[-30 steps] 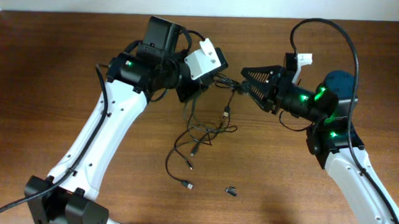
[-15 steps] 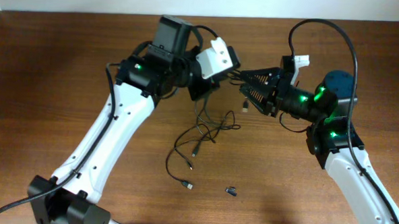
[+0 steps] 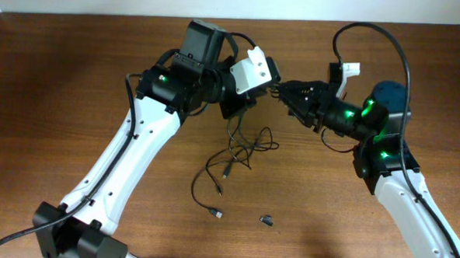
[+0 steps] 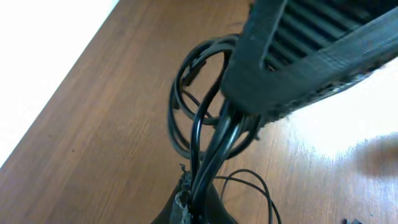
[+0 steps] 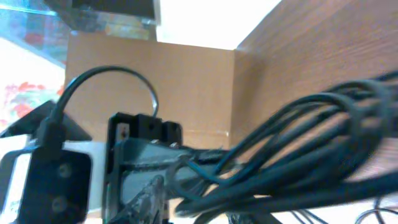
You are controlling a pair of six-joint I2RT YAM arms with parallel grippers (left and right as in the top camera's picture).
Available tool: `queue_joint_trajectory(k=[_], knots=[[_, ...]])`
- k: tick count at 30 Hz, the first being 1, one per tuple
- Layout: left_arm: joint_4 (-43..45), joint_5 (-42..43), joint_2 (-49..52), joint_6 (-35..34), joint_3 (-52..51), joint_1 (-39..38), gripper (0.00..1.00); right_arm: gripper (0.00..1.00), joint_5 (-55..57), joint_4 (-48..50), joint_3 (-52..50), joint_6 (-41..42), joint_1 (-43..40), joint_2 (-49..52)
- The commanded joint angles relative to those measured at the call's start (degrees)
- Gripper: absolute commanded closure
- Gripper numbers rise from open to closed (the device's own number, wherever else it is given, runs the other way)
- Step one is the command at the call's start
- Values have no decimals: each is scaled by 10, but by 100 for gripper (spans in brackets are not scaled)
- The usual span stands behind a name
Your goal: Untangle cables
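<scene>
From wide open, the right gripper [image 3: 284, 92] is now closing around the cables [image 3: 237, 149] beside the left gripper [image 3: 240, 104], already clamped on them; 2 holds should allow pulling apart.

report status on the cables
Left gripper shut on cables. Right gripper closing on cables beside it. Loose ends trail on table. Small dark piece lies apart.

Table [image 3: 60, 98]: dark brown wood grain, with a pale strip along the top edge of the frame. Centre: loose loops of the cables [image 3: 227, 156] lie on the wood, their upper strands lifted off it. One plug [image 3: 217, 213] rests lower centre. Small dark stub [image 3: 266, 220] lies right of it, apart. Blue object [image 3: 389, 92] upper right, partly hidden.
</scene>
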Motion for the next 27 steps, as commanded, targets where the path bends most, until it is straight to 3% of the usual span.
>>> queue_joint_trajectory(k=[1,2,3,10,12,15,17,19,24,27], knots=[[-13,7,-5,-6,7,1,100,83,47,-38,3,-32,3,-3],[-12,7,-5,-6,7,0,100,94,47,-40,3,-33,3,-3],[-11,7,-5,-6,7,0,100,96,47,-40,3,-33,3,-3],[-11,7,-5,-6,7,0,100,96,28,-31,3,-68,3,-3],[-4,7,-4,-9,7,0,100,96,-46,75,3,-137,3,-3],[16,-3,-4,-17,7,0,100,96,-143,261,3,-162,3,-3],[41,-49,-4,-75,7,1,100,96,-196,372,3,-161,3,-3],[68,-102,-4,-143,7,4,100,96,-235,424,3,-162,3,-3],[83,-234,-4,-297,7,15,100,96,-310,424,3,-210,3,-3],[83,-288,-4,-356,7,15,100,96,-351,424,3,-238,3,-3]])
